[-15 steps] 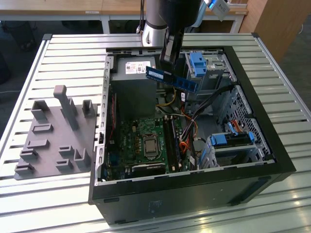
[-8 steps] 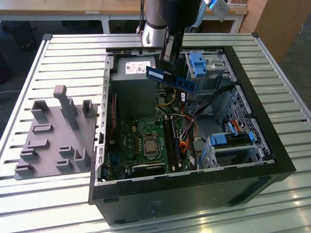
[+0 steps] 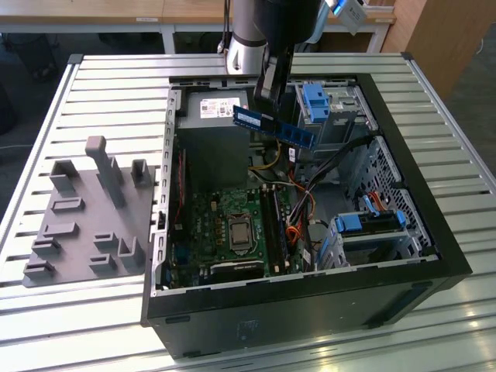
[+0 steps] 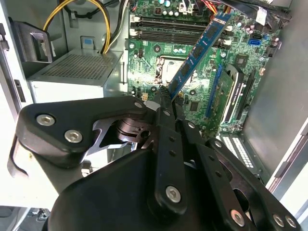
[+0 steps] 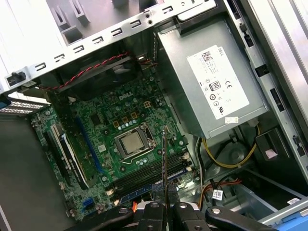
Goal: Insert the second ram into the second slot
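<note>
Carry step: my end effector (image 3: pixel 263 94) pinches the ram (image 3: pixel 275 126) near its middle, tilted, well above the slots (image 3: pixel 273 225) — I judge it needs levelling and aligning before pressing

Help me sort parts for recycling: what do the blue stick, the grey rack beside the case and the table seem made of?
The blue stick: thin circuit board with black chips, likely fibreglass laminate. The grey rack: matte, uniform grey blocks, probably plastic, perhaps printed. The table: slotted silvery profiles with a dull sheen, likely aluminium.
</note>
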